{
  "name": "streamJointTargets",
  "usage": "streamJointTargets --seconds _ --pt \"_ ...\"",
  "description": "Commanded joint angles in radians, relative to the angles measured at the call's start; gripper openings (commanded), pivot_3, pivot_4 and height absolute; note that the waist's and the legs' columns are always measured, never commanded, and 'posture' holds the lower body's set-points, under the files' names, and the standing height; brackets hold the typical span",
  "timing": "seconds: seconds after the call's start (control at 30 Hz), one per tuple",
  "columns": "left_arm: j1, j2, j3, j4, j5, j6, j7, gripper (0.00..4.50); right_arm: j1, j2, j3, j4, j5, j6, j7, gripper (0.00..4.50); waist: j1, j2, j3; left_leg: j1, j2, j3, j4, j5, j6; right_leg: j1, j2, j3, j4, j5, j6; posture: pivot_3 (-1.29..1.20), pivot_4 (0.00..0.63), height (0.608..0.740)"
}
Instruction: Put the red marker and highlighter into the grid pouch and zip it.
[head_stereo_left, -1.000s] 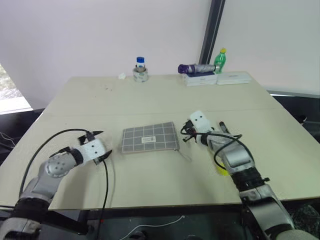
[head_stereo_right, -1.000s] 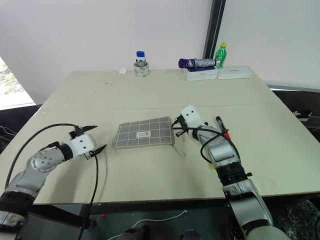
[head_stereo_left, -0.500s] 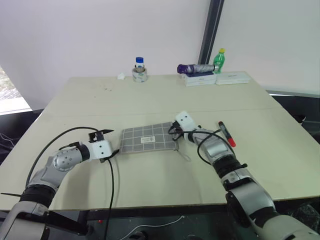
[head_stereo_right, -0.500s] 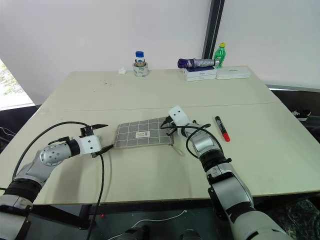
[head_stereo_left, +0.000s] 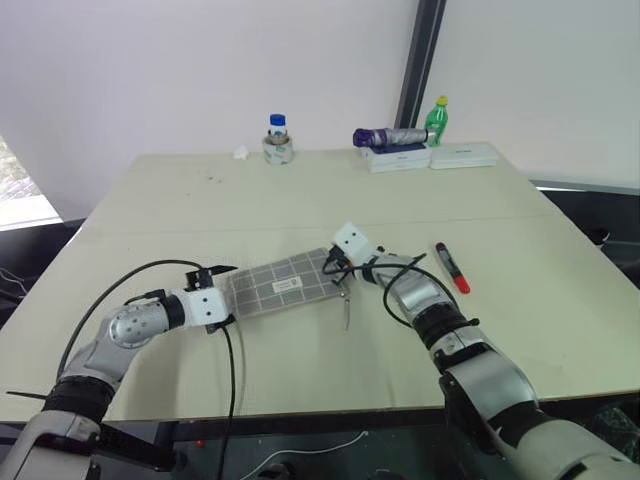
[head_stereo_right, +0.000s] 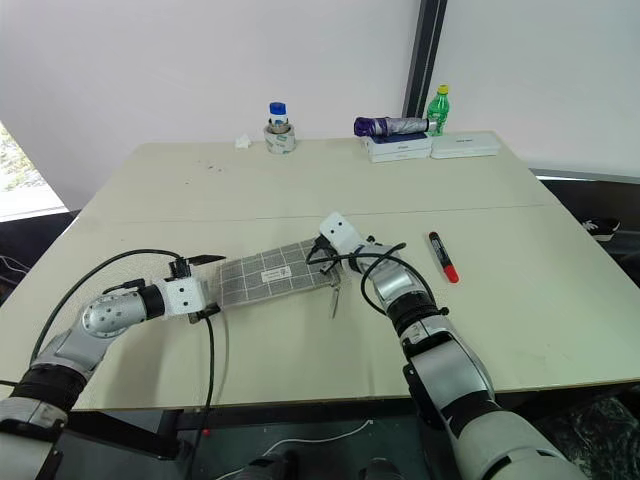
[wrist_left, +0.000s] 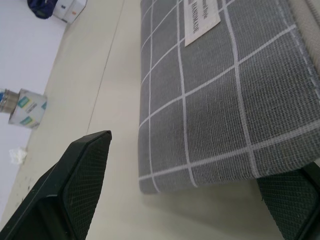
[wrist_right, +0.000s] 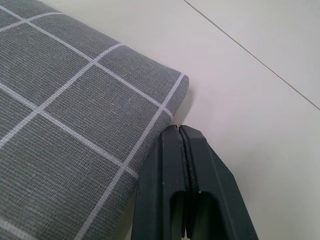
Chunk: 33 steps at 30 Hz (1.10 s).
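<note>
While my two arms reach in over the pale beige desk (head_stereo_left: 300, 200), one flat rectangular grey fabric pouch with a white grid weave (head_stereo_left: 280, 284) lies slanted near its middle, a small white label sewn on its face. My left pincer (head_stereo_left: 222, 296) stands with its black, cross-hatched fingers (wrist_left: 70, 190) wide apart on either side of the pouch's near short end, not gripping it. My right pincer (wrist_right: 186, 165) has its smooth black fingers pressed together, tips just beside the pouch's far rounded corner; I cannot tell whether they touch it. One slim red marker with a black cap section (head_stereo_left: 452, 267) lies to the right, well apart from the pouch. At the desk's far edge stand one blue-capped jar (head_stereo_left: 277, 139), one green bottle (head_stereo_left: 437, 121), two white boxes (head_stereo_left: 462, 156) and one purple folded umbrella (head_stereo_left: 385, 136). Plain white walls rise behind.
</note>
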Motion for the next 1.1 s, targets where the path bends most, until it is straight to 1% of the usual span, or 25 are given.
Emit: streamJointTargets --seconds 0.03,0.27,0.7,0.8,0.87,0.93,0.97,1.0,1.03,1.1 --pt "0.041 -0.026 -0.021 -0.063 -0.050 0.026 -0.059 4.50 -0.036 0.018 -0.008 0.002 -0.007 -0.012 -0.005 0.02 -0.002 0.000 0.000 0.000 0.000 0.000 0.000 0.000 0.000 0.000 0.000 0.000 0.000 0.000 0.000 0.00 0.150 0.740" --pt "0.081 -0.052 -0.010 -0.141 -0.082 0.077 -0.075 4.50 -0.038 0.027 -0.011 0.012 -0.010 0.001 -0.014 0.02 -0.016 0.000 0.000 0.000 0.000 -0.001 0.000 0.000 0.000 0.000 0.000 0.000 0.001 0.000 0.000 0.00 0.150 0.740" --pt "0.120 -0.080 -0.016 -0.199 -0.070 0.070 -0.066 4.50 -0.023 0.050 0.001 -0.030 -0.010 0.042 0.002 0.02 -0.019 0.000 0.000 0.002 0.001 -0.001 0.000 0.000 0.000 0.000 0.001 0.002 0.002 0.000 0.000 0.00 0.150 0.740" --pt "0.133 -0.080 -0.014 -0.212 -0.089 0.063 -0.081 3.72 -0.020 0.048 0.001 -0.032 -0.012 0.044 0.002 0.00 -0.020 0.000 0.000 0.002 0.001 -0.001 0.000 0.000 0.000 0.000 0.001 0.002 0.002 0.000 0.000 0.00 0.150 0.740" --pt "0.140 -0.076 -0.012 -0.214 -0.089 0.062 -0.088 2.75 -0.018 0.046 0.001 -0.034 -0.013 0.045 0.003 0.00 -0.020 0.000 0.000 0.002 0.001 -0.001 0.000 0.000 0.000 -0.001 0.001 0.002 0.002 0.000 0.000 0.00 0.150 0.740" --pt "0.143 -0.071 -0.009 -0.209 -0.086 0.058 -0.090 1.61 -0.018 0.044 -0.001 -0.036 -0.014 0.046 0.004 0.00 -0.020 0.000 0.000 0.002 0.001 -0.001 0.000 0.000 0.000 -0.001 0.001 0.002 0.003 0.000 0.000 0.00 0.150 0.740" --pt "0.143 -0.069 -0.007 -0.206 -0.084 0.056 -0.091 1.18 -0.018 0.043 -0.002 -0.036 -0.015 0.046 0.005 0.00 -0.019 0.000 0.000 0.002 0.001 -0.001 0.000 0.000 0.000 -0.001 0.001 0.002 0.003 0.000 0.000 0.00 0.150 0.740" --pt "0.143 -0.068 -0.005 -0.203 -0.083 0.055 -0.090 0.61 -0.018 0.042 -0.003 -0.038 -0.016 0.046 0.005 0.00 -0.019 0.000 0.000 0.002 0.001 -0.001 0.000 0.000 0.000 -0.001 0.001 0.002 0.003 0.000 0.000 0.00 0.150 0.740" --pt "0.141 -0.067 -0.004 -0.200 -0.082 0.054 -0.089 0.13 -0.019 0.041 -0.005 -0.039 -0.017 0.046 0.005 0.00 -0.019 0.000 0.000 0.002 0.001 -0.001 0.000 0.000 0.000 0.000 0.001 0.002 0.003 0.000 0.000 0.00 0.150 0.740" --pt "0.140 -0.067 -0.003 -0.200 -0.081 0.052 -0.088 0.05 -0.019 0.039 -0.011 -0.048 -0.018 0.042 0.001 0.00 -0.020 0.000 0.000 0.002 0.001 -0.001 0.000 0.000 0.000 0.000 0.001 0.003 0.003 0.000 0.000 0.00 0.150 0.740"
